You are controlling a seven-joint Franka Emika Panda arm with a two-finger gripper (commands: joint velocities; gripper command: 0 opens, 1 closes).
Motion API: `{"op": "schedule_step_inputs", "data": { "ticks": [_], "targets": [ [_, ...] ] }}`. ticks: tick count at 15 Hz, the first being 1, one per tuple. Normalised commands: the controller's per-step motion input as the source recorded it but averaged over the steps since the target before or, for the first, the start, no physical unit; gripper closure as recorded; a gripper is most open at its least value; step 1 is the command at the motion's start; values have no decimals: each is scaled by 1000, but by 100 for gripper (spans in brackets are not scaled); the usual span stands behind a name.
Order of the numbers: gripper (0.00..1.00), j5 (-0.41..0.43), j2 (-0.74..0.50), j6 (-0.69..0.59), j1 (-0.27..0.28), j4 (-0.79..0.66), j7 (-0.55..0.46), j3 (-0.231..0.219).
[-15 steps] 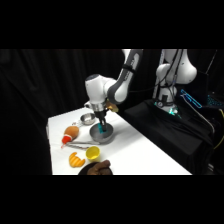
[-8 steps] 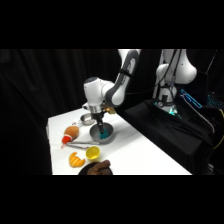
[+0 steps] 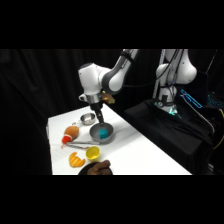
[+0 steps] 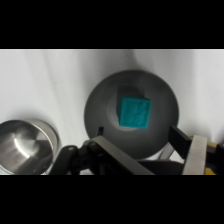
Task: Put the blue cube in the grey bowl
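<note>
The gripper (image 3: 102, 121) hangs right over the grey bowl (image 3: 95, 135), fingers spread apart with nothing between them, so it's let go. From the wrist view you can see the two fingers (image 4: 192, 150) coming up from the bottom edge, one on each side of the bowl (image 4: 100, 117), and the blue cube (image 4: 134, 112) sitting free inside it, flat on the bottom near the middle, not touching either finger. In the side view the cube (image 3: 103, 133) shows as a bit of cyan inside the bowl, just under the gripper. Going outward: a smaller shiny silver bowl (image 3: 88, 118) sits just behind and to the left of the grey one, also showing at the lower left of the wrist view (image 4: 22, 147). Left of the grey bowl is an orange thing (image 3: 71, 133) that I can't make out. Nearer the front edge of the table (image 3: 140, 155) there's a yellow cup (image 3: 92, 152) with another orange item (image 3: 75, 159) beside it, and something dark (image 3: 97, 168) right at the near edge.
</note>
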Motion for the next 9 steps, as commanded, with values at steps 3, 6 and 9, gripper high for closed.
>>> {"op": "schedule_step_inputs", "data": {
  "ticks": [3,6,9],
  "targets": [
    [0,-55,-436,-615,-21,79,-239,38],
    [0,-36,-257,-521,-3,185,-134,31],
    [0,-56,-150,-381,1,217,-110,19]
  ]
}}
